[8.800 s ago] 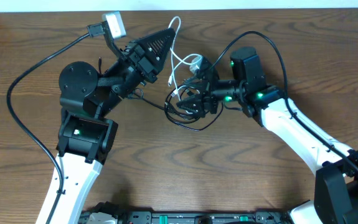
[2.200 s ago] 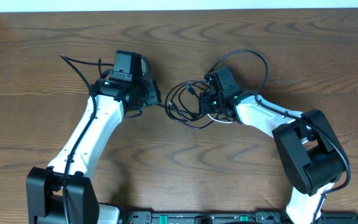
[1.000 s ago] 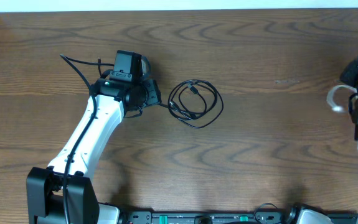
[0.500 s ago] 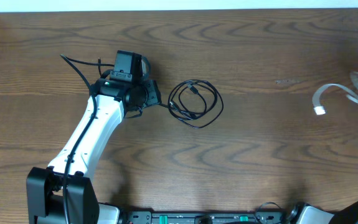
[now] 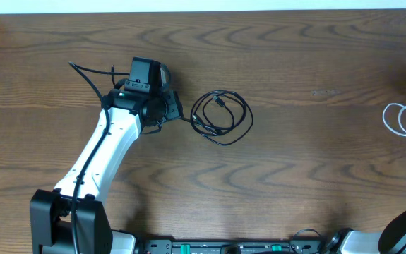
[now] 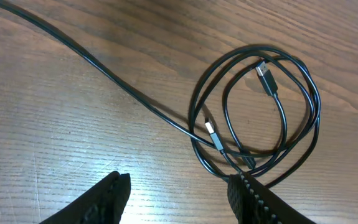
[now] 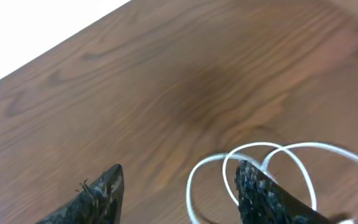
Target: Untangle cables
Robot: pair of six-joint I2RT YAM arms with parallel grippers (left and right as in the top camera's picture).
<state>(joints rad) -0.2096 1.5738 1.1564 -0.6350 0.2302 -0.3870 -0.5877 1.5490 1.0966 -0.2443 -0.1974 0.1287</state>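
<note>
Scene: two robot arms work at a wooden table with two thin cords.
Black cable: a loose flat coil near the middle of the table, both small plugs resting inside or on the loops. It is the landmark for every place given here.
White cable: far to the right of the black coil, at the table's right edge. It is dropping in a few open loops, well apart from the coil and not crossing it.
Left gripper: just left of the black coil, low over the wood. The jaws stand apart with nothing between them. One black strand trails from the coil towards this side.
Right gripper: far right of the coil, over the white loops. The jaws are spread and grip nothing, though one white loop passes behind a finger.
Step in hand: the cords look separated, so the job now is probably to leave them that way.
How to do it well: lift the right gripper straight up, jaws wide, so no finger hooks a white loop. Keep the white cord far from the coil (a drag back would undo the work).
Surface: dark brown wood grain, smooth and flat, with a faint sheen left of the coil.
Room: little shows, only a pale strip beyond the table edge behind the coil.
</note>
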